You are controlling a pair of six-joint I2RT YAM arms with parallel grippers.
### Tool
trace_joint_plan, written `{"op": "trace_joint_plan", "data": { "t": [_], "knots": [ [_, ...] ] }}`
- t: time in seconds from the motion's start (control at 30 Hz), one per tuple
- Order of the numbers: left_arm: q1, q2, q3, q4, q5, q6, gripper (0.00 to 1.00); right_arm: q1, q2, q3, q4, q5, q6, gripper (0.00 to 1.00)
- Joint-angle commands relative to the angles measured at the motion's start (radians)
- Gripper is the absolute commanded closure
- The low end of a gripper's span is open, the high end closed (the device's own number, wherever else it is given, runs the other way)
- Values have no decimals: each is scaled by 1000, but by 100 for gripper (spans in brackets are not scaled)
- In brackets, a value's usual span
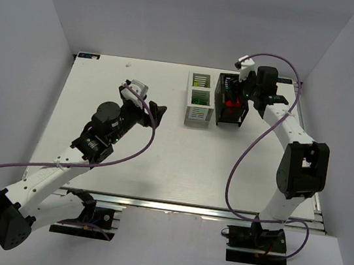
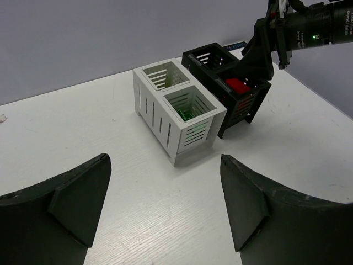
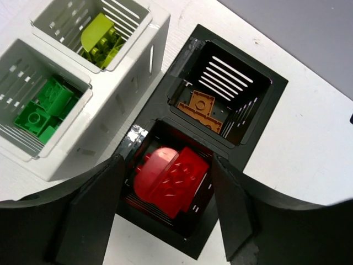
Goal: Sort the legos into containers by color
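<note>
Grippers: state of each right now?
Left gripper: open, empty.
Right gripper: open above the red legos lying in the black container, gripping nothing.

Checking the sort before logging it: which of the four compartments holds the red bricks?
The near compartment of the black box, directly under the right claw. Its other compartment holds orange bricks; the white box holds green and yellow-green ones.

Your right end effector (image 3: 165, 193) hangs over the black box's (image 3: 280, 83) nearer compartment, blocking entry there. The white box (image 2: 176, 118) stands just beside it. Bare counter (image 1: 161, 150) before the 2 boxes leaves you passage.
</note>
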Motion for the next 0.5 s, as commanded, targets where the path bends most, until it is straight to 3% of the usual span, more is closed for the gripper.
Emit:
{"op": "trace_joint_plan", "data": {
  "t": [0.0, 0.07, 0.17, 0.33, 0.4, 0.47],
  "knots": [
    [4, -5, 1, 6, 9, 6, 11, -15, 1, 44, 6, -8, 13, 30],
    [4, -3, 1, 6, 9, 8, 11, -20, -2, 40, 8, -13, 16, 27],
    [4, -5, 1, 6, 8, 6, 11, -27, -52, 15, 9, -30, 18, 11],
    [4, 0, 5, -2, 19, 0, 9, -34, -317, -173, 91, -122, 119, 11],
    [4, 5, 13, -8, 16, -3, 7, -38, -405, -180, 22, -67, 272, 11],
    [4, 6, 16, -13, 19, -7, 2, -41, -477, -170, -119, -135, 319, 11]
  ]
}}
